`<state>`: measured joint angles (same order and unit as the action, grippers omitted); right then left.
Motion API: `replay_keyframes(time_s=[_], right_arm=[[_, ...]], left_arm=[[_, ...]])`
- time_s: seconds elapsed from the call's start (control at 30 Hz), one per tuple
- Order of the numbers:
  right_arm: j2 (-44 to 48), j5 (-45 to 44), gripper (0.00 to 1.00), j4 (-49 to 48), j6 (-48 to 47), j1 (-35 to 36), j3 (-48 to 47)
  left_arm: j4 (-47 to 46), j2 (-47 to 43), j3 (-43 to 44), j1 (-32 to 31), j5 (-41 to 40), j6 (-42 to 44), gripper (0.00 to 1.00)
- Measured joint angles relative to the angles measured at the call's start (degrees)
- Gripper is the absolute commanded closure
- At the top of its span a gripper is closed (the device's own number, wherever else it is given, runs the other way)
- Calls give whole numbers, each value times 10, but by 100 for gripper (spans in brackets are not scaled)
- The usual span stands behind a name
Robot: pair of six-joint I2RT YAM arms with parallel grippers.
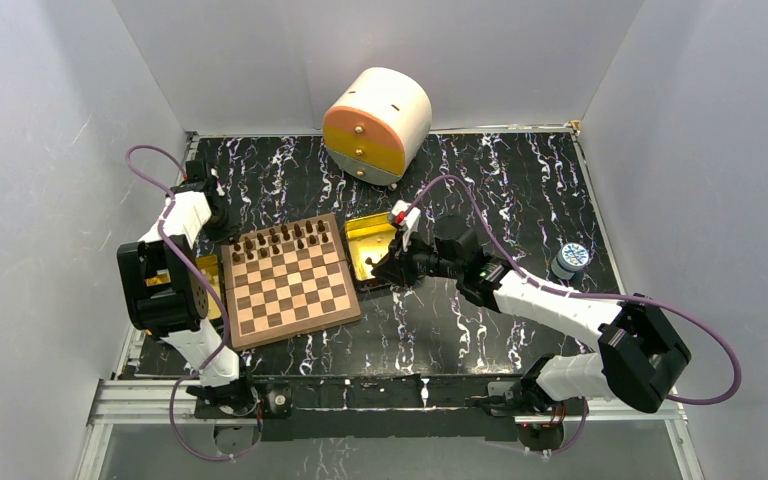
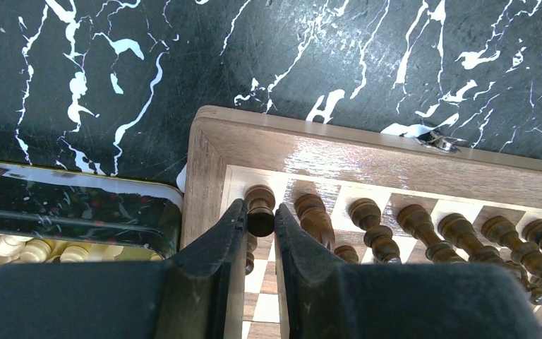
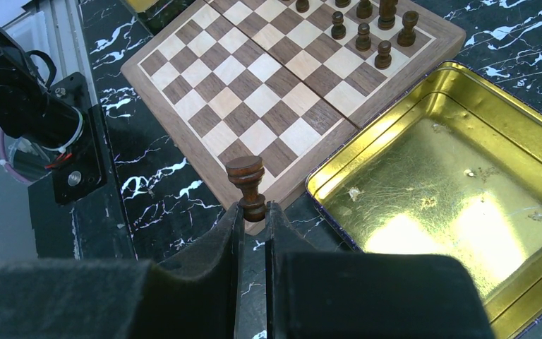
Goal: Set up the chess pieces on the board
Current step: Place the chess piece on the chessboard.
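The right gripper (image 3: 253, 209) clamps a dark piece (image 3: 246, 181) by its head just beside the board (image 3: 254, 99) and the open gold tin (image 3: 402, 176), while farther off the left gripper (image 2: 260, 220) pinches a corner piece (image 2: 260, 203) heading the back-row chess pieces (image 2: 416, 222).

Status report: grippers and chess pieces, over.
Left gripper shut on dark piece at board corner. Right gripper shut on another piece, near board edge, beside gold tin. No obstruction seen.

Black marbled table (image 1: 520, 180) under board (image 1: 290, 290), gold tin (image 1: 365, 236), drawer box (image 1: 377, 125), bottle (image 1: 568, 262).
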<state>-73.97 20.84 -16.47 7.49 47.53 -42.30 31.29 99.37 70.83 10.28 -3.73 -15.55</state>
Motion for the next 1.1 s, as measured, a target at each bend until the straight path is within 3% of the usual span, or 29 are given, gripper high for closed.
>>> replay_keyframes(time_s=[0.5,1.1], right_arm=[[0,1,91,0,8,0,0],[-17,-1,90,3,46,0,0]], left_arm=[[-2,1,0,0,0,2,74],[36,1,5,0,-1,2,75]])
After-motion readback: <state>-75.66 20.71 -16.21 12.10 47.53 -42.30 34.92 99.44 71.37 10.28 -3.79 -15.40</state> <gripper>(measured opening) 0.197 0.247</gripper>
